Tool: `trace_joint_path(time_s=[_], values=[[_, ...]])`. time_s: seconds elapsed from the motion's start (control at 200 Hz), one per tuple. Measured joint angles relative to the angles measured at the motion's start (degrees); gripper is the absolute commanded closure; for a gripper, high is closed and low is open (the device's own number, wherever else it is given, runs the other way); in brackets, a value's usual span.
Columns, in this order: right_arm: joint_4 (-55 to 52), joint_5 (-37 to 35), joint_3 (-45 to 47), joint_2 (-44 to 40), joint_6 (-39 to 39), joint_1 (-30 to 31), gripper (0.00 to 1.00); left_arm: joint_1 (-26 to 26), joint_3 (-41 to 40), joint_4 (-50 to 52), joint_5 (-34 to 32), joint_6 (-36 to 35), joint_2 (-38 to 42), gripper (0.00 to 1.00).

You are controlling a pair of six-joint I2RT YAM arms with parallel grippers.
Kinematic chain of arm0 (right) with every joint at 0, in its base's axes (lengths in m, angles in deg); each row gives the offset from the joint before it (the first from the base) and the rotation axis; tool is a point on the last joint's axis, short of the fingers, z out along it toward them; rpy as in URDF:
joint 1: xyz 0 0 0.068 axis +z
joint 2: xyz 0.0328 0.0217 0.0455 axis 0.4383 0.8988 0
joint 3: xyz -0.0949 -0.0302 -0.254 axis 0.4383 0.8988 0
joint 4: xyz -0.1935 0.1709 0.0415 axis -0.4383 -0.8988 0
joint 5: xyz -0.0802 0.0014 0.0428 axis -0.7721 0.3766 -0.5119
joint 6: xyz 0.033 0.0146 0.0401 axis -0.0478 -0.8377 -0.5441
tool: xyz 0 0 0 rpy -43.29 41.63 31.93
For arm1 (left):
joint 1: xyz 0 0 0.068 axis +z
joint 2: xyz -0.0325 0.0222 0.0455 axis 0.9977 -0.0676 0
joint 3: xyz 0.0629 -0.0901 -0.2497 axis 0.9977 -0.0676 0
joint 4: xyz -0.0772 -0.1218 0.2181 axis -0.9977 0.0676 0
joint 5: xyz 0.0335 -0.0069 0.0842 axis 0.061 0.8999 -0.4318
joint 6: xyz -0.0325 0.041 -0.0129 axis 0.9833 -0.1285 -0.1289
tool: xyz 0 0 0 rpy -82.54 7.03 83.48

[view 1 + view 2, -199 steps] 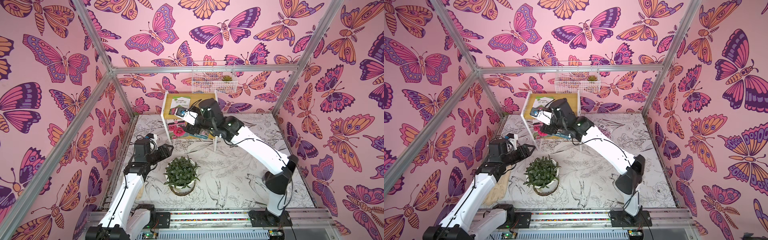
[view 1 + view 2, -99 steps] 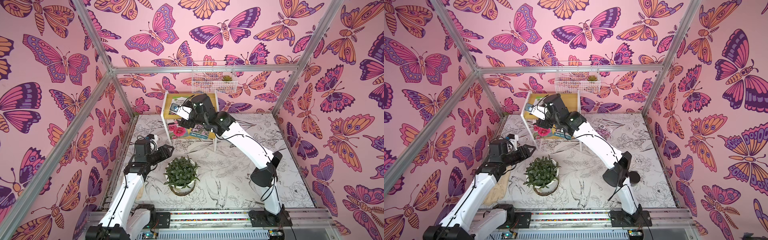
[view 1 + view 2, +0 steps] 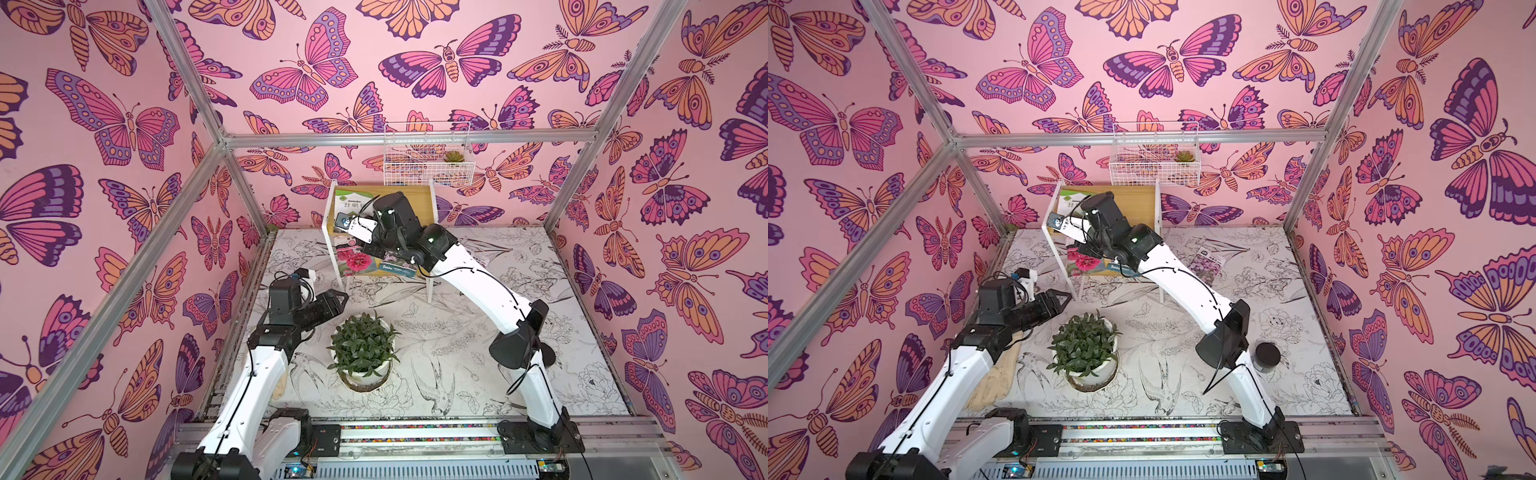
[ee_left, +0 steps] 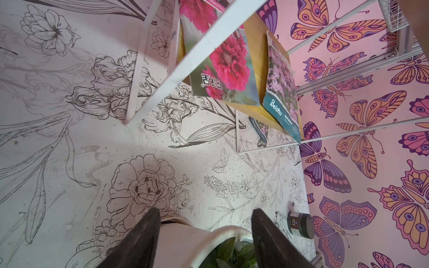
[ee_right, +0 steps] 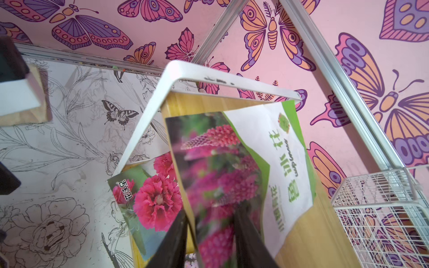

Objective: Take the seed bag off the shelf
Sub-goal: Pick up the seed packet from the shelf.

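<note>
Glossy printed film on the seed bag (image 5: 243,162), catching the light; smooth pale wood for the shelf (image 5: 308,241) boards, white painted metal round them; thin white coated wire on the basket (image 5: 383,232); matt, scuffed printed sheet over the bench (image 4: 69,150); smooth white pot (image 3: 1100,368).

Right gripper (image 5: 210,212) is running off the right wrist picture's lower edge, only its finger ends showing, while the seed bag (image 5: 222,167) between them is blurring, its pink flowers smearing. In both top views the right arm's wrist is covering those jaws and much of that bag at the left end of the shelf (image 3: 417,197). The left wrist picture's bottom edge is cropping the left gripper (image 4: 205,210) and a white pot (image 4: 192,241); a black jar (image 4: 300,226) is showing a label too small to read
</note>
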Motion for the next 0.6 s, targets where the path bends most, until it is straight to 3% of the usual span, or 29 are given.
trace_joint_path(time_s=[0.1, 0.375, 0.601], values=[[0.98, 0.37, 3.04, -2.21, -1.2, 0.17, 0.89, 0.0, 0.0, 0.02, 0.0, 0.0, 0.26, 0.34], [2.01, -0.17, 10.64, -8.04, -2.45, 0.17, 1.0, 0.0, 0.0, 0.04, -0.02, 0.02, 0.63, 0.34], [2.05, -1.81, 19.47, -15.91, -4.85, 1.05, 1.0, 0.0, 0.0, 0.22, -0.28, 0.0, 1.4, 0.33]])
